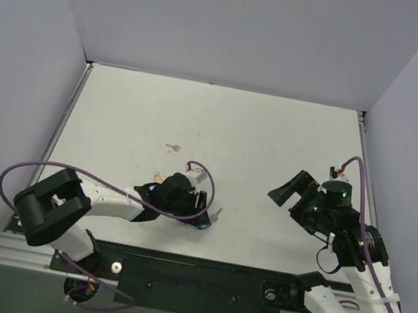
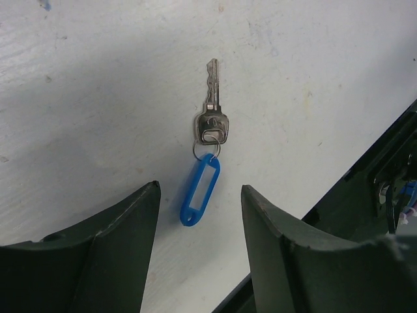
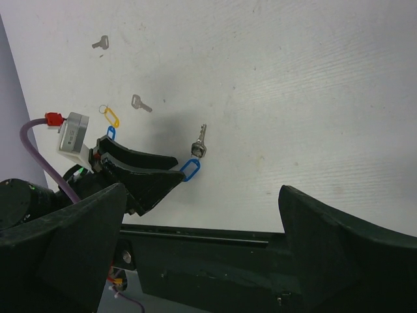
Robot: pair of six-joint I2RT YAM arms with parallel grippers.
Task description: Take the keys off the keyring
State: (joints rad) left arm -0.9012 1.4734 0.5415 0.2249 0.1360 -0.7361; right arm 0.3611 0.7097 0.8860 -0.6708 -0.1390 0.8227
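Two matt black fingers (image 2: 124, 228) of the left gripper (image 3: 178, 167) fill the bottom of the left wrist view, spread apart and holding nothing. The lower end of a small oval blue plastic key tag (image 2: 200, 189) lies in the gap between their tips and touches neither finger. The tag has a pale label window along its middle and a small hole at its near end. At its far end a thin metal ring (image 2: 207, 150) passes through the head of a flat silver metal key (image 2: 212, 111), so the key is on the ring. The key's notched blade points away from the gripper, and all three lie flat near the front edge of the white, scuffed table (image 2: 98, 98).

Beyond the left gripper, in the right wrist view, lie a yellow oval plastic tag (image 3: 112, 118), a second blue tag (image 3: 111, 132) partly hidden by the gripper, and two loose silver keys (image 3: 140, 103) (image 3: 100, 43), all well apart from the ringed key. Nothing lies on top of the key.

The right gripper (image 1: 288, 188) hangs off to the right, its broad black fingers wide apart and empty
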